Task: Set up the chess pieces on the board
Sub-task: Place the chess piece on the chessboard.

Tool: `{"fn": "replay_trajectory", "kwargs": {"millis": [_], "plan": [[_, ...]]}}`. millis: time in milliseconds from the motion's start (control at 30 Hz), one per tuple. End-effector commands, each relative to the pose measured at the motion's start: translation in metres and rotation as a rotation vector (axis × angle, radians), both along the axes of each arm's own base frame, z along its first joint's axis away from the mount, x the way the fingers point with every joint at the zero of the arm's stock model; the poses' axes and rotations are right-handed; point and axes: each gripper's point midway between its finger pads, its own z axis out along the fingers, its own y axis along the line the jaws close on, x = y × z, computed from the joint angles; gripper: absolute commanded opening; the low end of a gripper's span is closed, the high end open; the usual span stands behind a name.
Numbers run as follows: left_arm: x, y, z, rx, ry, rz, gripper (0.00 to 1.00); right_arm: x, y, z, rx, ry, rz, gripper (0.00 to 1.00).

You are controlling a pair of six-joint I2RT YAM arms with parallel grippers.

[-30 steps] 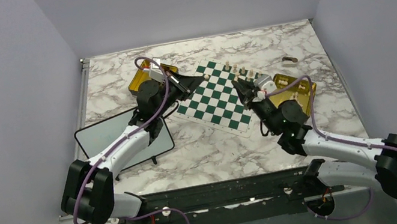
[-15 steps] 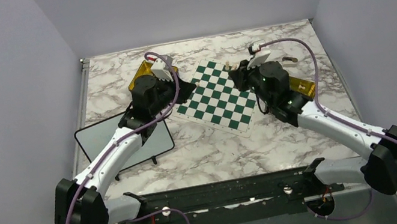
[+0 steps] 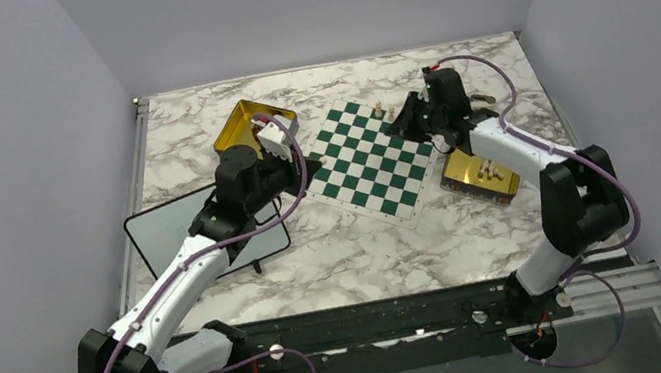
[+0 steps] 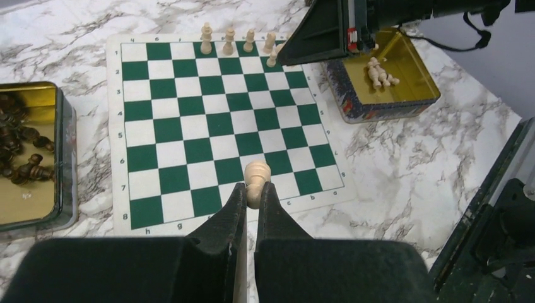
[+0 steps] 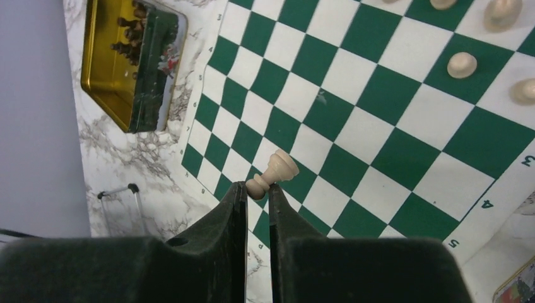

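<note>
Swung to the board's (image 3: 363, 163) far corner, right fingers (image 5: 255, 191) and left fingers (image 4: 251, 197) are each closed around a pale piece (image 4: 257, 180); few pieces (image 4: 229, 40) are placed yet

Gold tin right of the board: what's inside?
Tin: a few pale chess pieces lying loose on its gold floor. One corner is covered by the right arm, so anything there can't be seen.

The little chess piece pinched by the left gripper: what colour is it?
Pale cream; the chess piece shows best in the left wrist view.
</note>
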Motion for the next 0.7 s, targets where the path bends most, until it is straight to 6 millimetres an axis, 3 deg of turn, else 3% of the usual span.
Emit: {"fn": "replay_trajectory", "kwargs": {"millis": [0, 233, 667], "plan": [[-0.004, 0.01, -0.001, 0.028, -0.049, 0.022, 0.0, 0.005, 0.0, 0.0, 0.152, 0.13, 0.02, 0.01], [-0.008, 0.012, 0.003, 0.023, -0.07, 0.017, 0.0, -0.012, 0.016, -0.036, 0.181, 0.292, 0.143, 0.01], [-0.007, 0.015, 0.002, 0.029, -0.074, 0.034, 0.0, -0.063, 0.012, -0.088, 0.081, 0.486, 0.305, 0.03]]}}
